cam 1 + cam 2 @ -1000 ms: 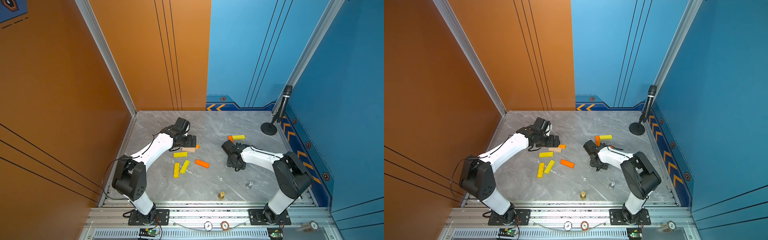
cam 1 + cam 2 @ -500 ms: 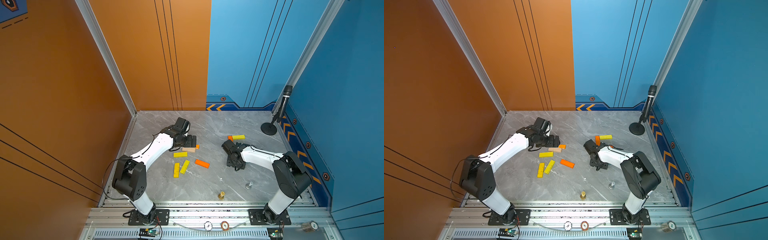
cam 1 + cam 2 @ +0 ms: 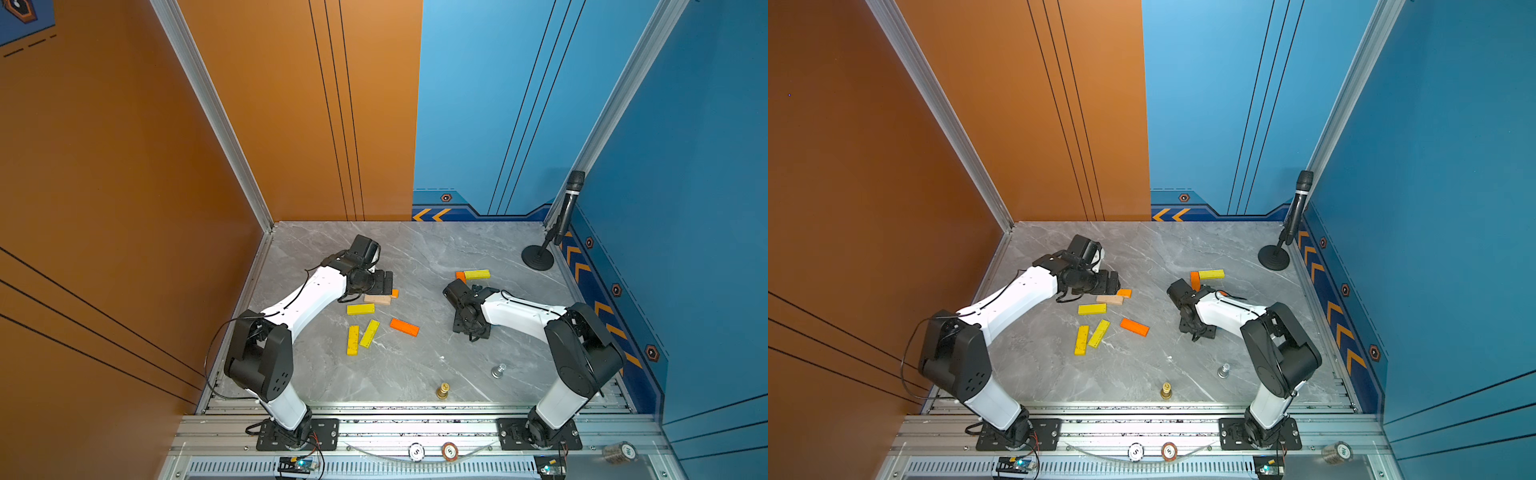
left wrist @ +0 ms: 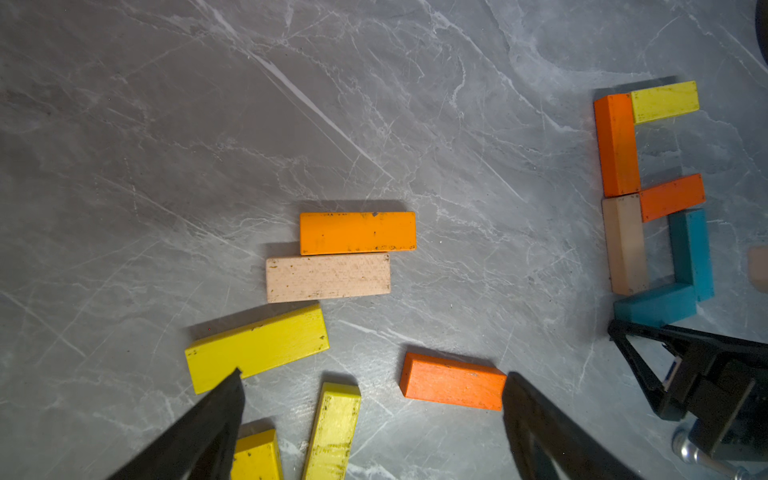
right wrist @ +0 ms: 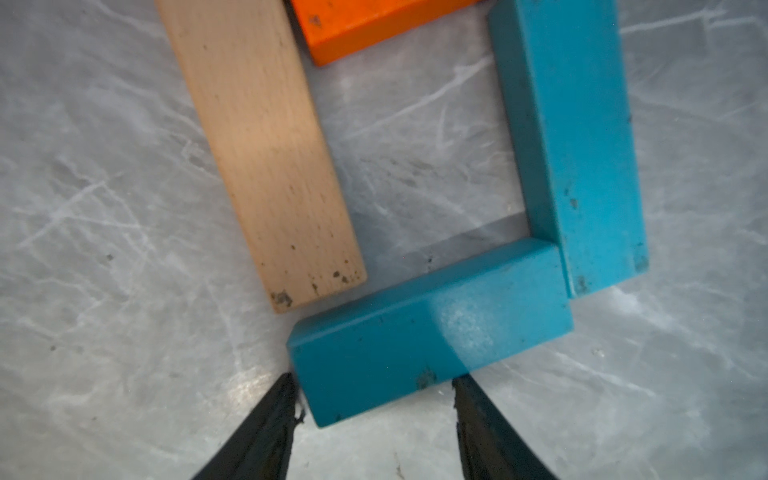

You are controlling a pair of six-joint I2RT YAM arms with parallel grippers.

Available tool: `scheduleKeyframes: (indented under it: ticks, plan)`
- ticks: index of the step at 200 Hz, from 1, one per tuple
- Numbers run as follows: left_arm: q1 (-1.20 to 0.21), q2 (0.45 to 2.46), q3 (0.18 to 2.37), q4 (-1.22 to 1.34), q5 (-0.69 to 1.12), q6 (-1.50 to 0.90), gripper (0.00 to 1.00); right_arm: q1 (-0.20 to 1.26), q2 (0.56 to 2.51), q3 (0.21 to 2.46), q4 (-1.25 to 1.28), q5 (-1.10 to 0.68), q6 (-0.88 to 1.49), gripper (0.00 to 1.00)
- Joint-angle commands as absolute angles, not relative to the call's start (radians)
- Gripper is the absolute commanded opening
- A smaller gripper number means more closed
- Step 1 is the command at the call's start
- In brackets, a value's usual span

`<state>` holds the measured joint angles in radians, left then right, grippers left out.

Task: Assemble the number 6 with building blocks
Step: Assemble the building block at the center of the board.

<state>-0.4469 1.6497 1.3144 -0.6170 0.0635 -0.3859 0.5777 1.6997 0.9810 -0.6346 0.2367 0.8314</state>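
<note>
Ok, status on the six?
Left hand open over spare blocks. Right hand straddles bottom teal block, grip unclear. Six has all segments laid, bottom one slightly crooked. Nothing blocking.

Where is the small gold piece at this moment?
In both top views the gold piece stands on the table near its edge by the robot, left of the silver piece.
</note>
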Motion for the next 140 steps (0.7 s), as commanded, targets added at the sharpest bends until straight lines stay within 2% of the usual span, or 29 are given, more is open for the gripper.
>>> scheduleKeyframes:
  ticks: [1, 140]
  plan:
    - [-0.455, 1.651, 1.309, -0.610, 0.074, -0.384, 0.97, 0.586, 1.720, 0.992, -0.634, 0.213, 0.850, 0.62]
    - [-0.454, 1.652, 1.309, -0.611, 0.072, -0.384, 0.97, 0.586, 1.744, 1.021, -0.629, 0.210, 0.842, 0.62]
